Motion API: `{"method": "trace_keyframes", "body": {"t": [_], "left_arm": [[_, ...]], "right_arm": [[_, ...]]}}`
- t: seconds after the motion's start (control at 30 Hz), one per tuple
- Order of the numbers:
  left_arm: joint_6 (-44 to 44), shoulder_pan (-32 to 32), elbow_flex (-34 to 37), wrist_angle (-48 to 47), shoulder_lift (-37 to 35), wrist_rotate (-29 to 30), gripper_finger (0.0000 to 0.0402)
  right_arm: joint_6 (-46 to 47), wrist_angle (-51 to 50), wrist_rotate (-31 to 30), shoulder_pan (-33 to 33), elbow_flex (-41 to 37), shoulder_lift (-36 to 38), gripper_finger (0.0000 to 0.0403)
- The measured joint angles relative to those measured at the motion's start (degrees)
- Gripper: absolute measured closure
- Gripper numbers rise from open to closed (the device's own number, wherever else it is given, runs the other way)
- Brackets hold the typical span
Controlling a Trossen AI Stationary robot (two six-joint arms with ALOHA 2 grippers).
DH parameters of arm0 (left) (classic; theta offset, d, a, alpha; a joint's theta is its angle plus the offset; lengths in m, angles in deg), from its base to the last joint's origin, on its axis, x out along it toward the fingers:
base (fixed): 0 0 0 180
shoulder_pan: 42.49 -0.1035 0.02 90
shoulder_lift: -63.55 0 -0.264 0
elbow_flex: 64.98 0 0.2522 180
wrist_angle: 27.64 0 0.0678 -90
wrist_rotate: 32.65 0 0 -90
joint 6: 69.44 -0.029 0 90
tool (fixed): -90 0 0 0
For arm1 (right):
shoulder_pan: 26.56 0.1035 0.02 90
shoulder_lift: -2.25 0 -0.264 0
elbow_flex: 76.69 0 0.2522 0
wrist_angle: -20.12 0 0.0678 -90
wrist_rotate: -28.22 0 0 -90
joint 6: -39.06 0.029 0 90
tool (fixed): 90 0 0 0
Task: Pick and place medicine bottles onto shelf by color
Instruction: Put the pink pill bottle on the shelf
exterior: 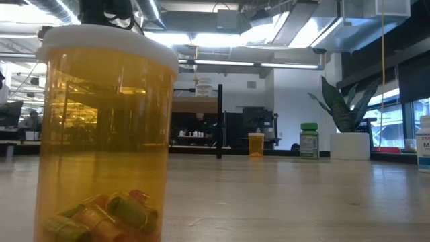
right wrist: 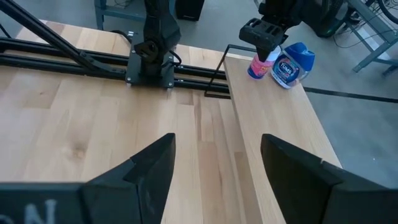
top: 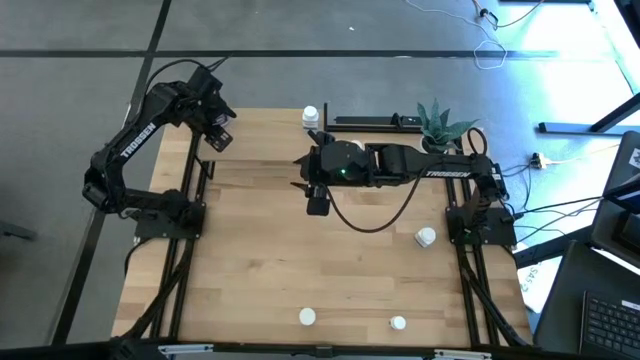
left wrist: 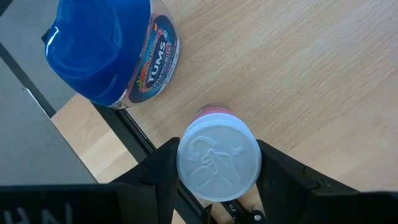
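Left gripper (left wrist: pixel 217 177) is over the shelf (right wrist: pixel 273 118) at the counter's (top: pixel 260 260) far left corner, jaws pinching a pink bottle (left wrist: pixel 217 158) by its white cap. The bottle stands upright on the shelf surface, just beside a blue-capped Tums bottle (left wrist: pixel 112 53) standing near the shelf's end; the right wrist view shows the same pair, pink bottle (right wrist: pixel 257 65) next to the Tums bottle (right wrist: pixel 291 64), with the left arm above them.

Right gripper (right wrist: pixel 214 171) hovers mid-counter, toward the far edge, jaws spread wide, nothing between them.

Other bottles: one white-capped at the far edge near the middle (top: pixel 310 116), one near the right edge (top: pixel 426 237), two by the near edge (top: pixel 307 317) and (top: pixel 398 323). In the low view an orange bottle (exterior: pixel 104 141) with a white cap sits right in front of the lens, a small orange one (exterior: pixel 256 144) and a green one (exterior: pixel 309 141) stand farther back. Potted plant (top: pixel 440 125) at the far right.
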Motion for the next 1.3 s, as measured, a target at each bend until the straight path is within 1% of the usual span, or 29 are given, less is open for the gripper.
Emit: {"method": "trace_keyframes", "body": {"t": [0.67,1.03,1.3], "left_arm": [[1.16,0.00,0.00,-0.20,0.02,0.03,0.0237],[1.46,0.02,0.00,-1.09,2.95,0.49,0.0237],[1.95,0.02,-0.15,-0.83,3.61,0.63,0.0237]], "right_arm": [[-0.01,0.01,0.00,0.00,0.00,0.00,0.0164],[-0.02,0.02,-0.02,0.00,0.00,0.00,0.0164],[-0.01,0.02,-0.02,0.00,0.00,0.00,0.0164]]}}
